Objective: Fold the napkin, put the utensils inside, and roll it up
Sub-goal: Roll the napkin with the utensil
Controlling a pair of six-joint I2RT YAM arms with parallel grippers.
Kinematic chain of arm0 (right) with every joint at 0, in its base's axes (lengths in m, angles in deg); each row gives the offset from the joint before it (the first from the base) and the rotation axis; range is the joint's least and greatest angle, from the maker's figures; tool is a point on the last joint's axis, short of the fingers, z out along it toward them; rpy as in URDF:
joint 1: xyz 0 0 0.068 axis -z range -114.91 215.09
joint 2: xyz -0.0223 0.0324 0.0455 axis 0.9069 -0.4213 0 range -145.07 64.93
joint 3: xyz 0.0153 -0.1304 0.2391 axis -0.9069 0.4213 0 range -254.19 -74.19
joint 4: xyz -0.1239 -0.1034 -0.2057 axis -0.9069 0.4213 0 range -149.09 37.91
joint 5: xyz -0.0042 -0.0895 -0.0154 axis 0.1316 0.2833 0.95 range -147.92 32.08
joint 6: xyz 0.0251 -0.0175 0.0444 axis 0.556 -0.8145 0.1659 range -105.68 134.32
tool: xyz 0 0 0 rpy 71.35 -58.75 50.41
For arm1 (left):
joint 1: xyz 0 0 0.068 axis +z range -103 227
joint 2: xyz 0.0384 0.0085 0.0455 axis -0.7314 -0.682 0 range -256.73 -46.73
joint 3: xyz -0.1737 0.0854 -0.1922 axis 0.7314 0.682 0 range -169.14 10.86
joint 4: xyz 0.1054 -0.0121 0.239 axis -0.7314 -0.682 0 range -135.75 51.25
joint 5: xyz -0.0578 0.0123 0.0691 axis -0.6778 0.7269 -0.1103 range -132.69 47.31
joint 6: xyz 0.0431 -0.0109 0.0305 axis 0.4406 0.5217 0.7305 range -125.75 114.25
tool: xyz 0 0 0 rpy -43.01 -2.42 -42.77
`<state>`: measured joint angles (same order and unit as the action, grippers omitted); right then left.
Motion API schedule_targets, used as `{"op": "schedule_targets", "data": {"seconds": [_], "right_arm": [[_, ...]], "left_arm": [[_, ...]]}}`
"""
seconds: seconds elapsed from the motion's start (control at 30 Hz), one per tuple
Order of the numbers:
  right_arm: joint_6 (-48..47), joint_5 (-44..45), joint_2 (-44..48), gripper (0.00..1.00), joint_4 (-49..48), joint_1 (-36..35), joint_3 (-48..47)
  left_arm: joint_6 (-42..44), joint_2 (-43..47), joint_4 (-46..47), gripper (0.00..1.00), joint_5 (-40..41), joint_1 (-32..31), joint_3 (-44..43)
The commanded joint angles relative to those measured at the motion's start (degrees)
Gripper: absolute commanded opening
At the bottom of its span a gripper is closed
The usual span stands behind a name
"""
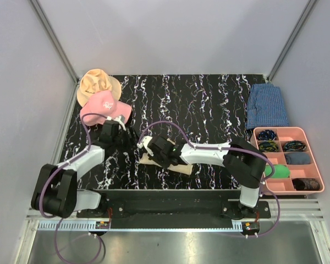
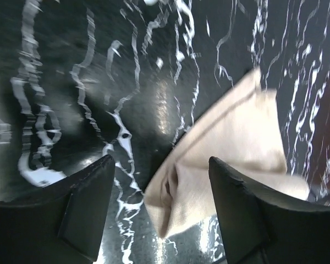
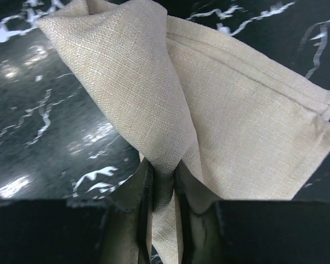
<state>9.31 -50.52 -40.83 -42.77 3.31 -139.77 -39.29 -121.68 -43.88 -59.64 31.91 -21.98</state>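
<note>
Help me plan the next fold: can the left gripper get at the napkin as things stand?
Probably yes. The left gripper is open, and an end of the napkin lies just ahead of it with nothing between; the right gripper pinches another fold.

Take the napkin [image 3: 242,110] as your mark, lying on the table [image 1: 198,104]. Behind it to the left, the cap [image 1: 102,107] rests partly on the floppy hat [image 1: 96,82]. Well to its right sits the tray [image 1: 303,174]. Farther back on that same side lies the folded cloth [image 1: 268,105].

Lab cell: framed grey panels [image 1: 22,82]
</note>
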Motion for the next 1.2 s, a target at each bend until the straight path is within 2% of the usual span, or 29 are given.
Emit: {"op": "schedule_targets", "data": {"seconds": [0.0, 0.2, 0.37, 0.5, 0.67, 0.87, 1.1, 1.17], "right_arm": [[3.9, -11.5, -2.8, 0.12, 11.0, 0.3, -3.5], [4.7, -19.7, -6.6, 0.10, 16.6, 2.4, -9.6], [6.1, -26.6, -7.8, 0.10, 17.2, 6.2, -11.4], [6.3, -32.8, -9.5, 0.10, 17.8, 8.7, -12.5], [6.2, -39.6, -13.2, 0.10, 18.2, 11.1, -13.5], [6.4, -45.7, -16.2, 0.10, 18.4, 14.4, -14.6], [6.3, -49.6, -19.9, 0.11, 18.5, 15.8, -15.7], [6.2, -49.9, -20.6, 0.11, 18.4, 16.2, -16.2]], "left_arm": [[1.2, 5.9, -1.1, 0.72, 4.2, 0.7, 1.8], [1.0, 12.4, -2.3, 0.69, 8.8, 1.0, 6.8], [0.2, 18.9, 2.0, 0.67, 4.0, 1.0, 11.6], [0.2, 21.7, 9.1, 0.67, -1.8, 1.0, 14.8], [-0.2, 17.0, 13.8, 0.66, -8.0, 0.9, 16.2], [-0.8, 13.8, 17.6, 0.63, -10.3, 0.7, 16.7], [-0.9, 10.4, 19.6, 0.56, -12.1, 0.4, 16.1], [-1.0, 9.3, 20.1, 0.51, -12.8, 0.3, 16.1]]}}
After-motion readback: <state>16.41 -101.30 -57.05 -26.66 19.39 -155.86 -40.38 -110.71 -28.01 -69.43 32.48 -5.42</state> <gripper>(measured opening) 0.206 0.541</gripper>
